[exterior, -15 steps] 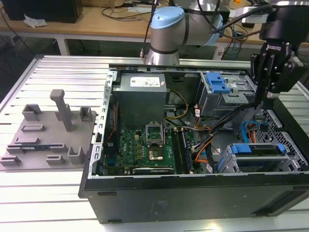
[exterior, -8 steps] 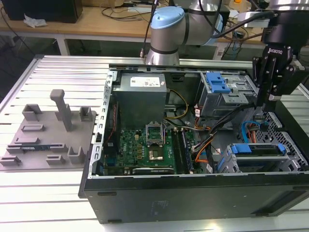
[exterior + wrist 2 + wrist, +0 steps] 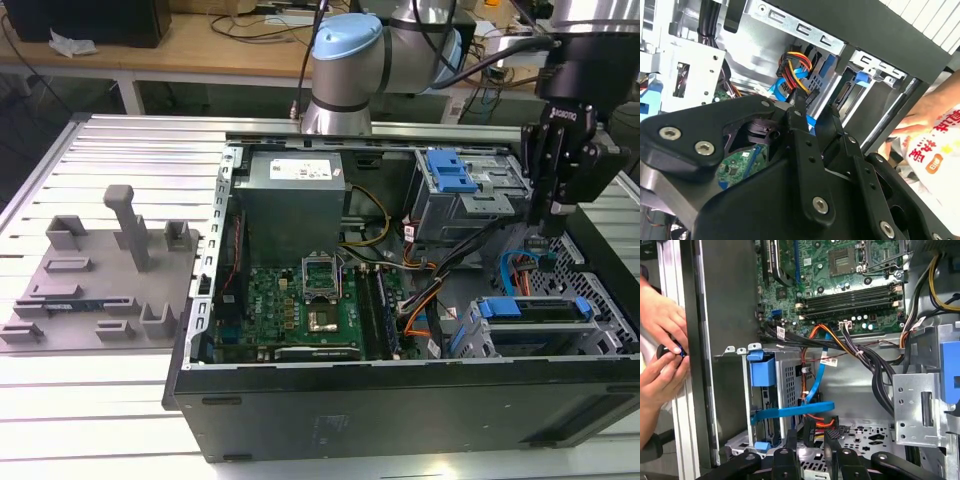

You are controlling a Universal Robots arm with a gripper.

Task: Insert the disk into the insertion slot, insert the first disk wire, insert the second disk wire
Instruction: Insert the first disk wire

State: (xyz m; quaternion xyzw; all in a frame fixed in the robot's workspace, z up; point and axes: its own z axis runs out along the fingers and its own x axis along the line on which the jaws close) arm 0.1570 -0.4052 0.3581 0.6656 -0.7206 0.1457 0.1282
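1. the arm (image 3: 345, 60) stands at the far side, its blue-capped joint held high.
2. the wrist (image 3: 575, 70) sits at the exterior view's right, aimed down at a tilt.
3. the tool (image 3: 546, 232) hangs below it, tilted.

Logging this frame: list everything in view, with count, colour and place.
table: one, silver, beneath
computer case: one, black, open on the table
fixture tray: one, grey, the exterior view's left
motherboard: one, green, inside the case
disk: one, blue-framed, in the insertion slot
first disk wire: one, orange-red, near the slot
second disk wire: one, blue, looped beside the slot
hands: two, outside the case
end effector: one, black, at the first disk wire's plug
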